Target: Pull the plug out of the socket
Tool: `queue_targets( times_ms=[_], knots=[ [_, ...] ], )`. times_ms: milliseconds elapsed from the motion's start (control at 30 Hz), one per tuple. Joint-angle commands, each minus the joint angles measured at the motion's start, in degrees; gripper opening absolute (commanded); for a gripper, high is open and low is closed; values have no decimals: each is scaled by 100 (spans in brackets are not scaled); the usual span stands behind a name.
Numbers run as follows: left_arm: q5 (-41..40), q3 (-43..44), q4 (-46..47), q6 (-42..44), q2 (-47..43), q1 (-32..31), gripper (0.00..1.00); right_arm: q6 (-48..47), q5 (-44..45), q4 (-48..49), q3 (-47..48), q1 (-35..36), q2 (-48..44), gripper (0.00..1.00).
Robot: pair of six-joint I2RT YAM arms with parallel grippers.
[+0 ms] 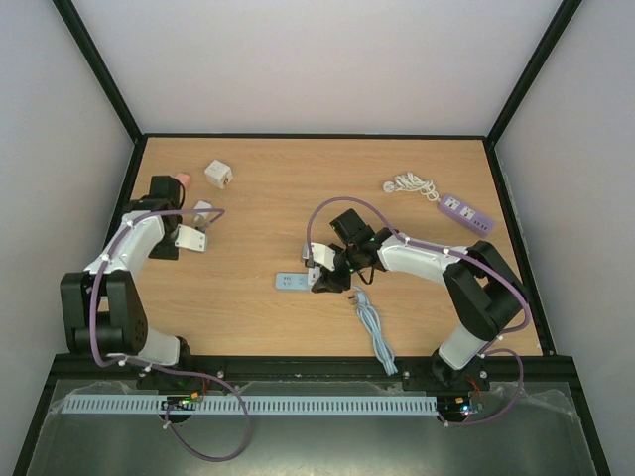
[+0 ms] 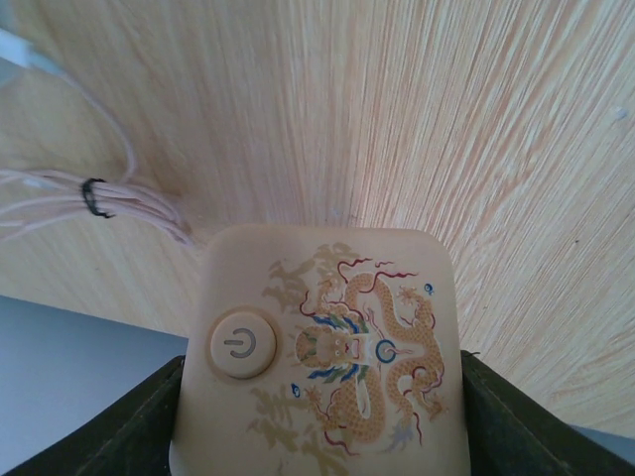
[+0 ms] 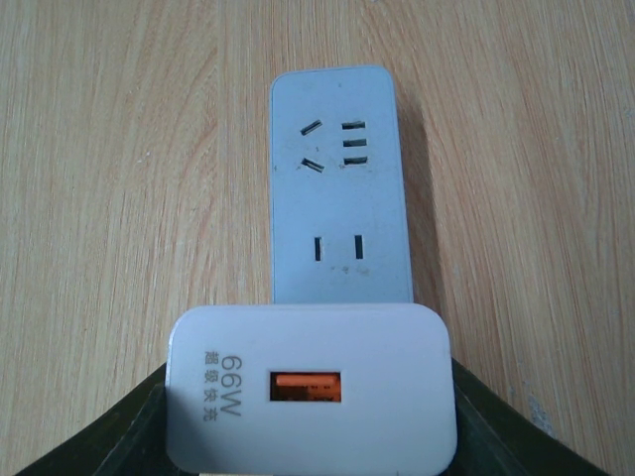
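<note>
My right gripper (image 3: 313,421) is shut on a white 66W charger plug (image 3: 310,382) with an orange USB port. The plug sits over the near end of a light blue socket strip (image 3: 339,188) lying flat on the wooden table; its pins are hidden. The strip's other slots are empty. In the top view the right gripper (image 1: 323,266) is at the strip's (image 1: 290,282) right end. My left gripper (image 2: 322,421) is shut on a pale pink socket block (image 2: 327,347) with a dragon print and power button, at the table's far left (image 1: 177,186).
A white cube adapter (image 1: 218,175) lies at the back left. A coiled white cable (image 1: 410,184) and a purple power strip (image 1: 465,212) lie at the back right. A blue-grey cable (image 1: 375,332) runs toward the front edge. A tied pink cord (image 2: 94,193) trails from the pink block.
</note>
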Motion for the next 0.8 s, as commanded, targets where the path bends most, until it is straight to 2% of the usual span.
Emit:
queue_targets(
  times_ms=[0, 267, 600, 667, 767],
  knots=[
    [-863, -114, 279, 141, 316, 23, 39, 168, 1204, -202, -158, 5, 481, 2],
    [-1188, -204, 679, 165, 707, -94, 42, 176, 1220, -207, -140, 2, 504, 3],
    [-1481, -227, 771, -88, 1181, -286, 50, 185, 1238, -215, -138, 7, 531, 3],
    [-1509, -227, 777, -153, 1229, -332, 56, 185, 1244, -216, -132, 16, 532, 3],
    [-1483, -212, 804, -221, 1235, -362, 73, 181, 1245, -215, -132, 17, 531, 3]
  ],
)
